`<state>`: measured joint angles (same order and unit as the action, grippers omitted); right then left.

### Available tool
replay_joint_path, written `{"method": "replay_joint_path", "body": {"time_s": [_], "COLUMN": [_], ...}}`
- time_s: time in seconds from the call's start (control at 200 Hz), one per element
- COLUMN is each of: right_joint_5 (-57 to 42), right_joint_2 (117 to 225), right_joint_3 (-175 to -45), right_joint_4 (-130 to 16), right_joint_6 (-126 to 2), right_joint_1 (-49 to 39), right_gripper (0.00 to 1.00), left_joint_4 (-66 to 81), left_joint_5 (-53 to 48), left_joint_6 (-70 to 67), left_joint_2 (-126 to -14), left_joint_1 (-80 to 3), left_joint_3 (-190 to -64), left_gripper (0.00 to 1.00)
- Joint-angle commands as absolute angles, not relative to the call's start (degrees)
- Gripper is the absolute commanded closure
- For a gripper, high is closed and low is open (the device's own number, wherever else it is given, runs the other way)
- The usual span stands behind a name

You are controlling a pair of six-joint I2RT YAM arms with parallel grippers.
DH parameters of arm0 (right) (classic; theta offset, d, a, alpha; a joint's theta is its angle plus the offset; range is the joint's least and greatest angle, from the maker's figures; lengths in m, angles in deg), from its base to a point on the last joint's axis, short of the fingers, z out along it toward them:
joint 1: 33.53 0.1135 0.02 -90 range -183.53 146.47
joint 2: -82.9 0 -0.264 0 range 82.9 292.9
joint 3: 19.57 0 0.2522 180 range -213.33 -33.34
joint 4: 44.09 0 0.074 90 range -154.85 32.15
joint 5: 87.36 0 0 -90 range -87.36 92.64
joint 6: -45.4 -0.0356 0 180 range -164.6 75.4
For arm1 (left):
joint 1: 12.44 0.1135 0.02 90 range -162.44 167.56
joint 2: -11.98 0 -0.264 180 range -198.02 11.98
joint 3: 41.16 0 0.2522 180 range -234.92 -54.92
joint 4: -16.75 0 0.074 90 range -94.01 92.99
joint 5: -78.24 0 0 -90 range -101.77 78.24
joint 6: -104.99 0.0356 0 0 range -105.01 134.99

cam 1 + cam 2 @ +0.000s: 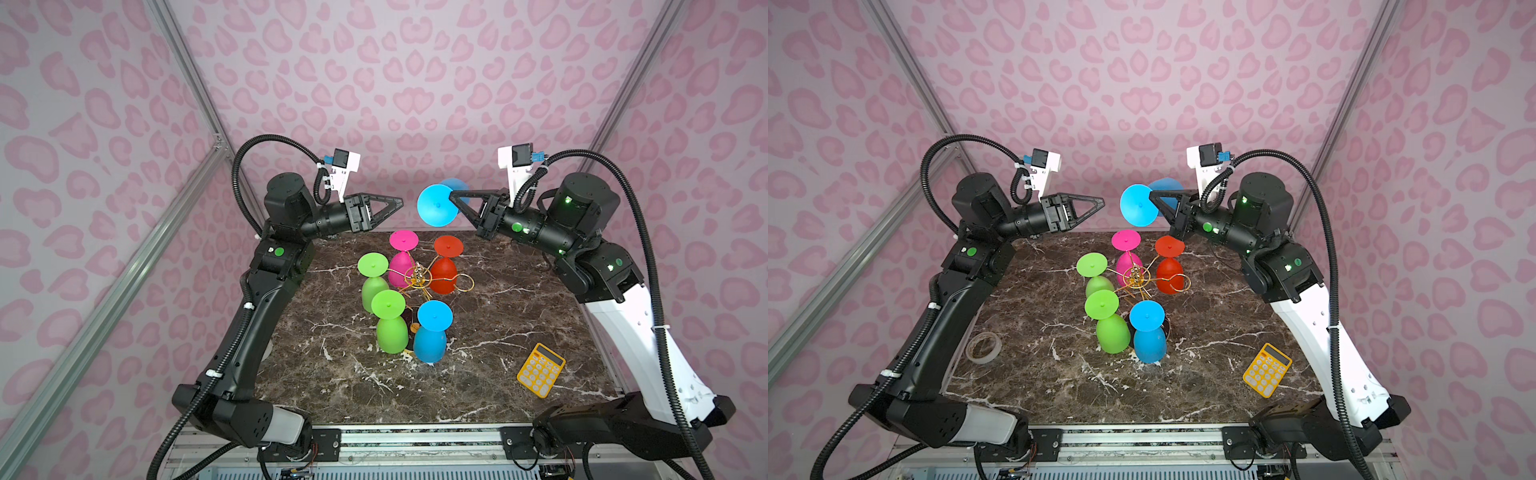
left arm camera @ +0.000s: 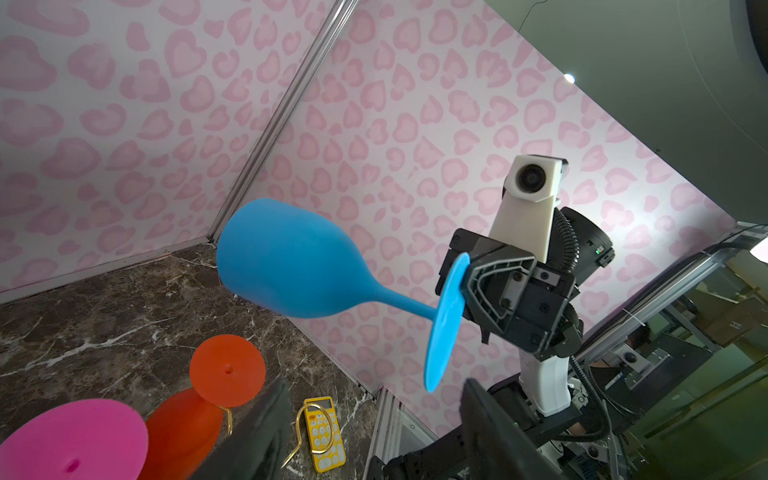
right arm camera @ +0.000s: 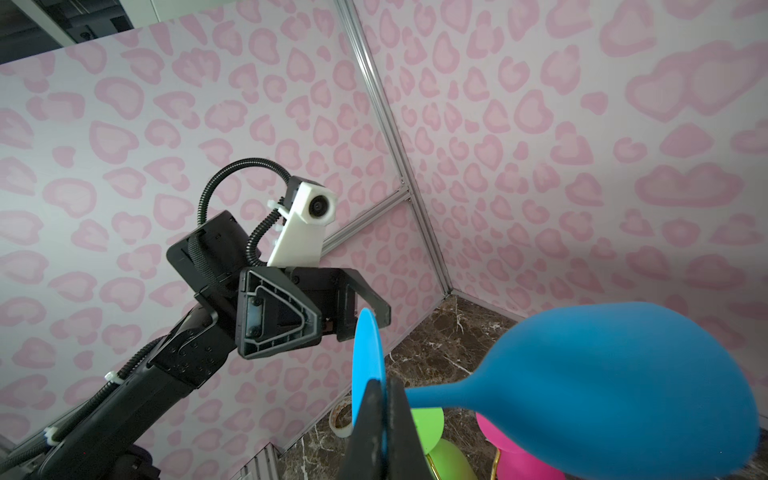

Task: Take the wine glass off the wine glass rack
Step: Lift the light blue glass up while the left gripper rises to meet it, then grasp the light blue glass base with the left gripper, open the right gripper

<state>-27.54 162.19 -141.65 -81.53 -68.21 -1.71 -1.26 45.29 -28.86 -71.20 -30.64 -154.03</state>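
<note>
Wine glass [image 1: 434, 207] is held by foot in closed R gripper [image 1: 454, 200], stem lying roughly front-back; L gripper [image 1: 398, 203], part-open, empty, just left.

The dark marble table [image 1: 519, 307] carries the rack [image 1: 417, 277] near its middle. A yellow calculator [image 1: 540, 370] lies flat near the front right corner, well apart from the rack. In a top view a tape roll [image 1: 983, 347] lies flat by the left edge.
</note>
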Motion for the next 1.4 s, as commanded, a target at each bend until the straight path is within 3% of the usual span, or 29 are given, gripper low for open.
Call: {"method": "replay_joint_path", "body": {"time_s": [0.0,0.41,0.72,1.065,1.1,1.3,1.395], "right_joint_5": [-27.11,-31.01,-28.57,-27.86,-27.95,-28.01,-28.21], "right_joint_2": [163.55,166.59,167.09,167.63,167.72,168.02,168.08], "right_joint_3": [-142.68,-143.37,-143.55,-143.98,-144.11,-144.2,-144.08], "right_joint_4": [-81.48,-78.6,-78.23,-75.64,-75.56,-75.29,-75.31], "right_joint_6": [-66.93,-67.98,-65.97,-66.0,-65.97,-66.35,-66.47], "right_joint_1": [-0.6,0.48,0.41,0.4,0.38,0.4,0.39], "right_gripper": [1.0,1.0,1.0,1.0,1.0,1.0,1.0], "left_joint_4": [2.34,6.13,6.5,6.51,6.51,7.09,8.68], "left_joint_5": [47.35,53.01,56.07,56.8,56.71,56.05,54.98], "left_joint_6": [-28.95,-30.38,-31.47,-31.61,-31.75,-32.41,-33.52], "left_joint_2": [-72.4,-74.9,-77.56,-78.22,-78.28,-78.02,-77.93], "left_joint_1": [-31.33,-32.31,-32.74,-33.19,-33.18,-33.36,-33.36], "left_joint_3": [-155.63,-157.09,-159.57,-160.13,-160.12,-160.12,-160.26], "left_gripper": [0.35,0.41,0.48,0.63,0.69,0.82,0.95]}}
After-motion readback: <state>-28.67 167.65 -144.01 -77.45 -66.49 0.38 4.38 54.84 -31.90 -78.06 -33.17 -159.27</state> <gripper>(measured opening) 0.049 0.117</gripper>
